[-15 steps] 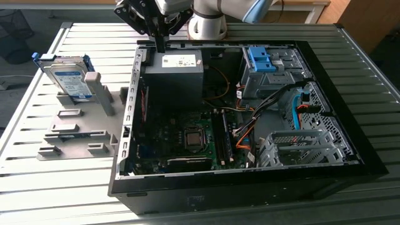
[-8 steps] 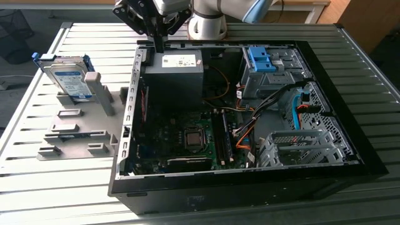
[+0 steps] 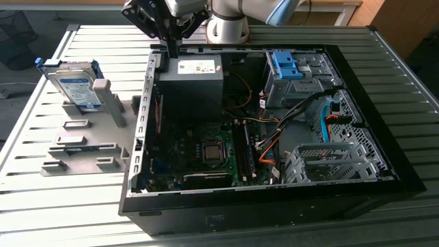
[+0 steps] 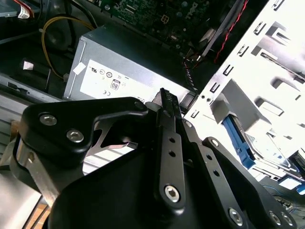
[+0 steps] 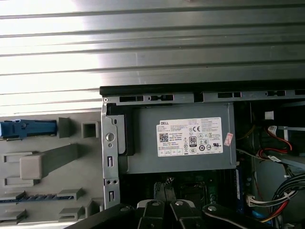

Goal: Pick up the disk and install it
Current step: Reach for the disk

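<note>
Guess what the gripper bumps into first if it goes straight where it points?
Probably the grey power supply. The gripper points down at its corner beside the case wall, though depth is unclear.

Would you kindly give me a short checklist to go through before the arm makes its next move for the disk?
1. Disk standing upright in the grey holder: ok.
2. Gripper carrying no disk: ok.
3. Gripper over the disk: not ok; it hangs at the case's edge beside the power supply, apart from the disk.
4. Bay under the blue latch bracket free: cannot tell.
5. Cables clear of that bay: cannot tell.
</note>
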`<move>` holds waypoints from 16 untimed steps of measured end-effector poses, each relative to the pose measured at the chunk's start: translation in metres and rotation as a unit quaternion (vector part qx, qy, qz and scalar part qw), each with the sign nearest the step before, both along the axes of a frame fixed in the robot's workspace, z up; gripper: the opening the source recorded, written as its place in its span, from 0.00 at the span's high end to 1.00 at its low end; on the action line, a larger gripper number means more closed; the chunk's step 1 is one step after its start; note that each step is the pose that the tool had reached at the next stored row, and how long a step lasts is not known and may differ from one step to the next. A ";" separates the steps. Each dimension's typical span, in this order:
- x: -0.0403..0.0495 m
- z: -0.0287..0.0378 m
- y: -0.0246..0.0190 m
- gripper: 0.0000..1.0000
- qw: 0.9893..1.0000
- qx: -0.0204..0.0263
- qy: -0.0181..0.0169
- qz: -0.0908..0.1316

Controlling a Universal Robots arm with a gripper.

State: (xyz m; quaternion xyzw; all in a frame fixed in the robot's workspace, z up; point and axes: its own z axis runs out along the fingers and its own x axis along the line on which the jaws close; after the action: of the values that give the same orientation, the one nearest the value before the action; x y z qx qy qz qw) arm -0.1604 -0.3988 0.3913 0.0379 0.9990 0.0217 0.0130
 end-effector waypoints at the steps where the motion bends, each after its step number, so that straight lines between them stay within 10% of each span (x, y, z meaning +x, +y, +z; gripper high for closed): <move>1: -0.0002 0.0000 0.0000 0.89 1.000 0.000 0.000 0.000; 16: -0.0158 -0.0005 0.0000 0.89 1.000 0.000 0.000 0.000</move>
State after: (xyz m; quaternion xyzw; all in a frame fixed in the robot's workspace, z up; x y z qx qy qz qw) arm -0.1762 -0.3988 0.3909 0.0378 0.9990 0.0217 0.0130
